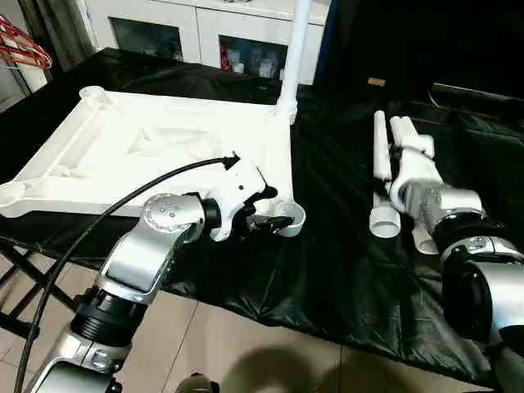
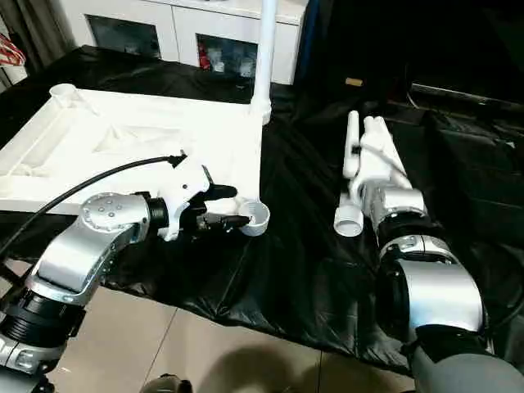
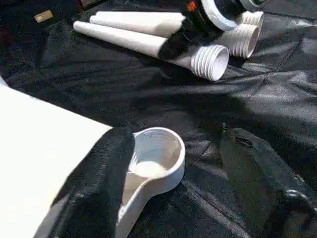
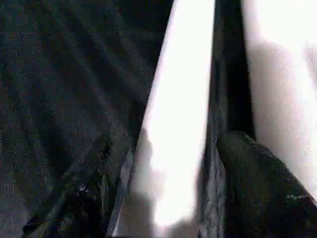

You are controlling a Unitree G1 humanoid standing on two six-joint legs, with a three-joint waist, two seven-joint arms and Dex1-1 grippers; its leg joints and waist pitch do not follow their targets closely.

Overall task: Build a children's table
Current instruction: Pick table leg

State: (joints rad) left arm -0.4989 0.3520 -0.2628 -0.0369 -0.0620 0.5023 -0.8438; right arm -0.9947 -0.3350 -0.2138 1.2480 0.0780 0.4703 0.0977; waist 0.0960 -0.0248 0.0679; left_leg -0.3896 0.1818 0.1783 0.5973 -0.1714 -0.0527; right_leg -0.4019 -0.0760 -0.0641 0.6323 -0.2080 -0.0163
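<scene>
A: Children's table top (image 1: pixel 164 155) first: where does it lie?

B: Upside down on the black-draped surface (image 1: pixel 327 270), towards the robot's left, its ribbed underside facing up and a round socket at each corner.

A: And nearest the robot?

B: The left tool (image 1: pixel 266 214) sits at the top's near right corner socket (image 1: pixel 291 219). In the left wrist view its two black fingers (image 3: pixel 99 183) stand apart on either side of that socket, one lying against it, the other off to the side over the black cover. The jaws are spread wide and clamp nothing.

A: The right side?

B: The right tool (image 4: pixel 163 198) is over the loose legs (image 2: pixel 360 164), which lie side by side on the cover, well apart from the top. Their threaded ends point towards the robot. In the right wrist view its fingers straddle one white leg (image 4: pixel 181 124), with dark gaps showing beside it; the jaws look apart rather than pinched on it.

A: Further back?

B: One leg (image 1: pixel 293 57) stands upright in the far right corner socket. Behind the surface is a white cabinet (image 1: pixel 205 29) with glass doors, and red hangers (image 1: pixel 20 45) show at the far left.
</scene>
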